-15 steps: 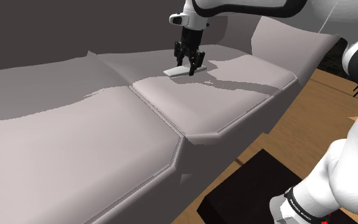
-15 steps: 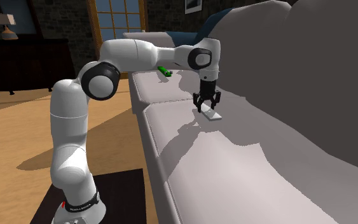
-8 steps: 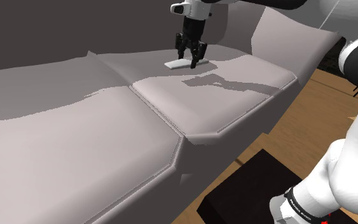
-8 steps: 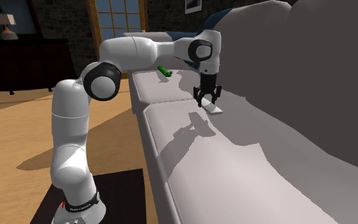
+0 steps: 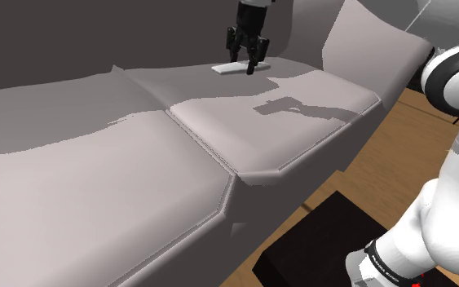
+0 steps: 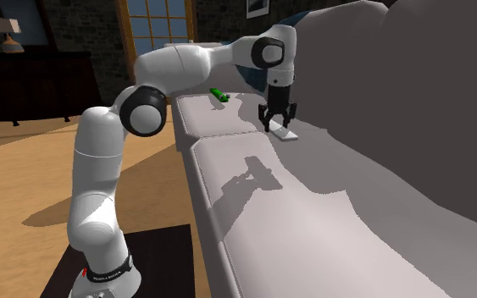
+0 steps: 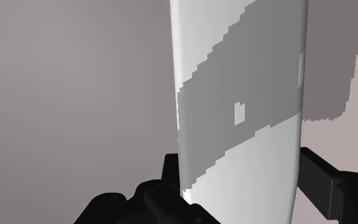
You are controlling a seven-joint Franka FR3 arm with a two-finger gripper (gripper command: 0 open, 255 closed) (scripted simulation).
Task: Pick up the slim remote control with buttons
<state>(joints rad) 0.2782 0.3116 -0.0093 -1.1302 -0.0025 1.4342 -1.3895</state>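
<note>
Pincer [image 5: 244,65] clamps a slim, flat, smooth white remote [image 5: 227,70] above the matte grey sofa cushion [image 5: 244,130].

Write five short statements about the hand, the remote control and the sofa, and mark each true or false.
1. The black two-finger hand is shut on the slim white remote control. True.
2. The remote control lies on the wooden floor. False: it is held above the seat of the grey sofa.
3. A small green object lies on the sofa seat. True.
4. The green object touches the remote control. False: it lies apart from it, farther along the seat.
5. The remote control is bright red. False: it is white.
</note>
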